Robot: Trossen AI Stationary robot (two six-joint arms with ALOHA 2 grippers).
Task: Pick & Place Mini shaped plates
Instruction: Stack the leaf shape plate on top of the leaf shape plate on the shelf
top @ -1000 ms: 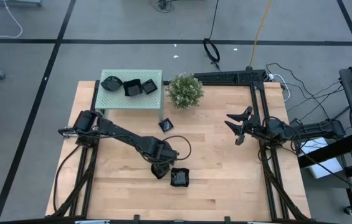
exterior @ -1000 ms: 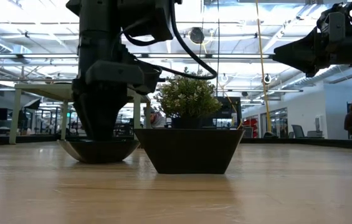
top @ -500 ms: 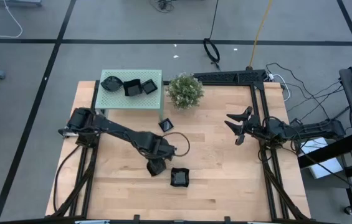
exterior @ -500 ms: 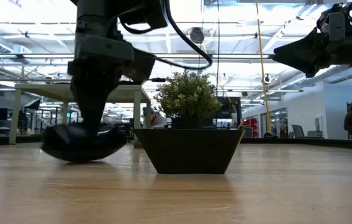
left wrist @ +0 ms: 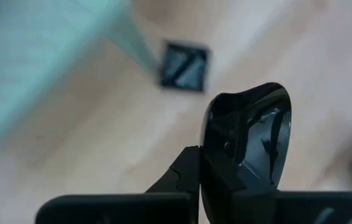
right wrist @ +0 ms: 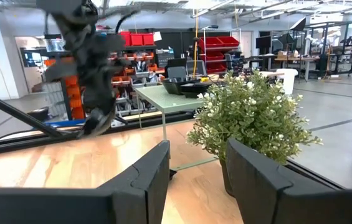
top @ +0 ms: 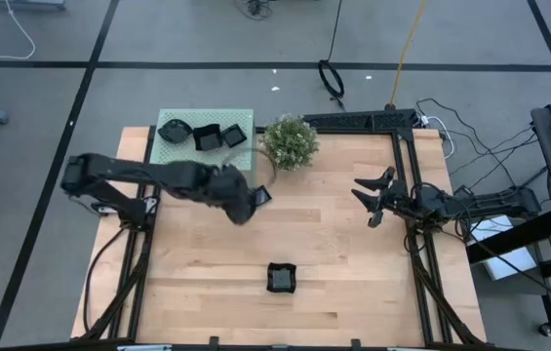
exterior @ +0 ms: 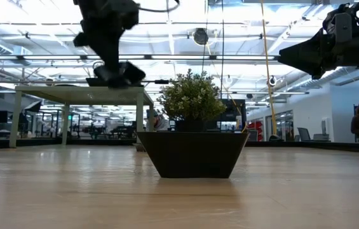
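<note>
A glossy black wavy-rimmed mini plate [left wrist: 248, 146] is gripped, seemingly by its rim, in the left gripper [top: 239, 205] fingers above the wooden bench [top: 343, 263]; the right gripper [top: 371, 198] fingers are held open near the bench's right edge.

A bushy green potted plant [top: 289, 142] stands on the pale wooden table [top: 353, 263], just beside a small raised pale-green stand [top: 207, 156] at the far edge.

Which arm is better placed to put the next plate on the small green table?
The left. Its end effector already holds a black dish beside the green table. The right end effector hangs open and empty, to the right of the potted plant.
</note>
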